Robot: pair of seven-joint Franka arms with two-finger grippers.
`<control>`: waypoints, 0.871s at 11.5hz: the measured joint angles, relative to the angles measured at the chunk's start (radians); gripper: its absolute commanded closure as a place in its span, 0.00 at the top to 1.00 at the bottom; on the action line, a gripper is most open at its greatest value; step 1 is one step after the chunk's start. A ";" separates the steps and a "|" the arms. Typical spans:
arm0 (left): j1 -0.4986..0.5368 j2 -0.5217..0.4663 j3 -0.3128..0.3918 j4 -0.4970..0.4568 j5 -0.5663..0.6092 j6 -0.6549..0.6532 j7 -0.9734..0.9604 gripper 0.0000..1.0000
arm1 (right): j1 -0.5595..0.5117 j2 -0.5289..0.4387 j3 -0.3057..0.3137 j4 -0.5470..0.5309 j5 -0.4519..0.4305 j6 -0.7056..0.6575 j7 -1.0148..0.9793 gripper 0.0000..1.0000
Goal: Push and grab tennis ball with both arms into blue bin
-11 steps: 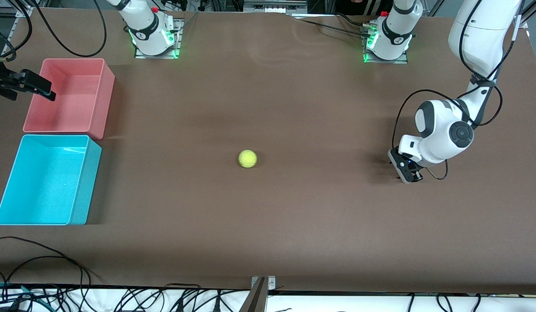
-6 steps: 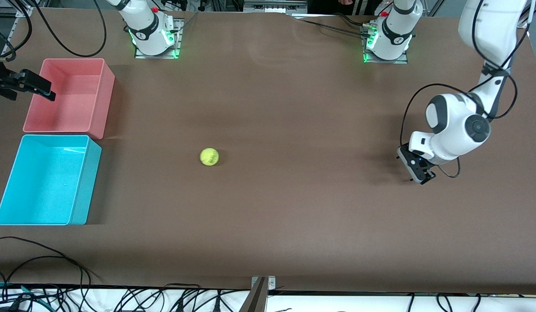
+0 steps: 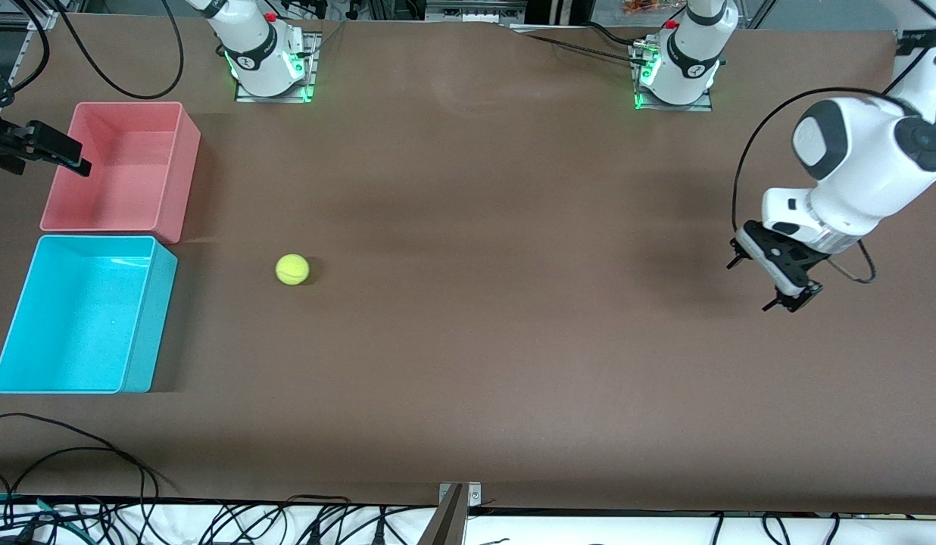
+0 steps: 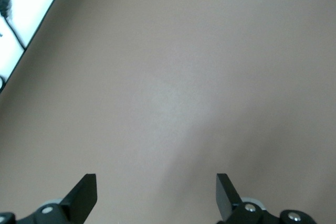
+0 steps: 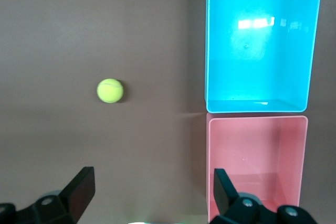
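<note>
The tennis ball (image 3: 292, 269) lies on the brown table (image 3: 483, 356), left of centre in the front view, near the blue bin (image 3: 79, 314) at lower left. The pink bin (image 3: 120, 167) touches it just above. My right gripper (image 3: 38, 145) hovers by the pink bin's outer rim, fingers spread wide. My left gripper (image 3: 771, 274) hangs at far right over bare table, fingers spread wide.

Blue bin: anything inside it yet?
No. The blue bin shows only its bare floor, fully visible from above. The tennis ball sits on the table beside it, toward the table's middle.
</note>
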 measured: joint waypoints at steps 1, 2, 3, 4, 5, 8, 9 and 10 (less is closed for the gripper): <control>0.001 -0.024 0.012 0.001 0.000 -0.036 -0.020 1.00 | 0.000 0.000 -0.002 0.000 0.002 0.000 0.000 1.00; 0.001 -0.050 0.019 0.014 0.001 -0.094 -0.025 1.00 | 0.000 0.000 -0.003 0.000 0.002 0.000 0.000 1.00; 0.001 -0.075 0.020 0.050 0.010 -0.179 -0.036 1.00 | 0.000 0.000 -0.003 0.000 0.002 0.000 0.000 1.00; 0.001 -0.101 0.020 0.108 0.025 -0.289 -0.069 1.00 | 0.000 0.000 -0.005 0.000 0.002 0.000 0.000 1.00; 0.001 -0.123 0.021 0.172 0.044 -0.395 -0.116 1.00 | 0.000 0.001 -0.007 0.000 0.002 0.000 0.000 1.00; 0.001 -0.154 0.025 0.340 0.086 -0.626 -0.242 1.00 | 0.000 0.001 -0.018 0.000 0.003 -0.001 -0.001 1.00; 0.001 -0.156 0.025 0.376 0.089 -0.678 -0.281 1.00 | 0.000 0.001 -0.021 0.001 0.003 -0.002 -0.002 1.00; 0.001 -0.158 0.025 0.410 0.106 -0.731 -0.315 1.00 | 0.000 0.000 -0.022 0.001 0.003 -0.003 -0.002 1.00</control>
